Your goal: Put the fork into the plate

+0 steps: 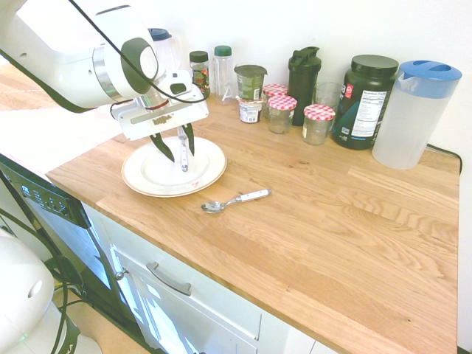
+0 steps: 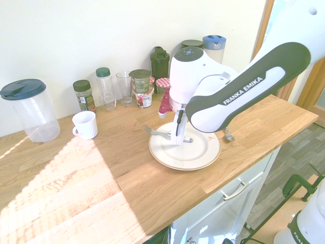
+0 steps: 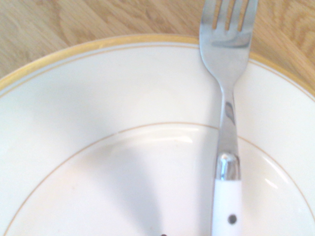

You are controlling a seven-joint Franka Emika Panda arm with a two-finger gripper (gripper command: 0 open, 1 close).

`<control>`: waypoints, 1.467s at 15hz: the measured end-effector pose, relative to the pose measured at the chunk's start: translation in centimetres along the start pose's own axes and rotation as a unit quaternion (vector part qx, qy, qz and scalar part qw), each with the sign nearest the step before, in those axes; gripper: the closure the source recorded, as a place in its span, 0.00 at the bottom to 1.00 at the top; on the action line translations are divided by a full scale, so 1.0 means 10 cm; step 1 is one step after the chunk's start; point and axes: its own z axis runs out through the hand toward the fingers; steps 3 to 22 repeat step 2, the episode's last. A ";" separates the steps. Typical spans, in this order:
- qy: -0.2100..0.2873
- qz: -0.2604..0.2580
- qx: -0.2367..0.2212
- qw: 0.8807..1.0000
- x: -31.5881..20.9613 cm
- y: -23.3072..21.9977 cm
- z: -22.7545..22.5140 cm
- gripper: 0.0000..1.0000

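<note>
Over on the left, the plate (image 1: pixel 140 179) sits on the bench (image 1: pixel 310 236), and the fork (image 1: pixel 184 151) lies across it, white handle over the dish, tines reaching past the rim. The fingers (image 1: pixel 177 151) are spread above it, one either side of the handle, nothing pinched! This looks like the release, the task all but done; next comes a straight lift, clear of the handle so the fork isn't dragged. Moving right, there's the spoon (image 1: pixel 236 200), on bare wood just beside the plate. Behind, along the white wall, it's bottles, a yogurt tub (image 1: pixel 250 81), jars with checked lids (image 1: pixel 319 113), a black tub (image 1: pixel 363 103), and far right the blue-lidded jug (image 1: pixel 417 114). Pale wooden top, white drawers below, sunshine pouring across the left end of this kitchen!
</note>
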 end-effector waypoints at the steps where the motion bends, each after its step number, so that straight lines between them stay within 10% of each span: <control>1: 0.007 0.000 0.002 1.000 -0.05 0.04 -0.08 0.00; 22: 0.012 0.000 0.005 1.000 -0.09 0.07 -0.15 0.00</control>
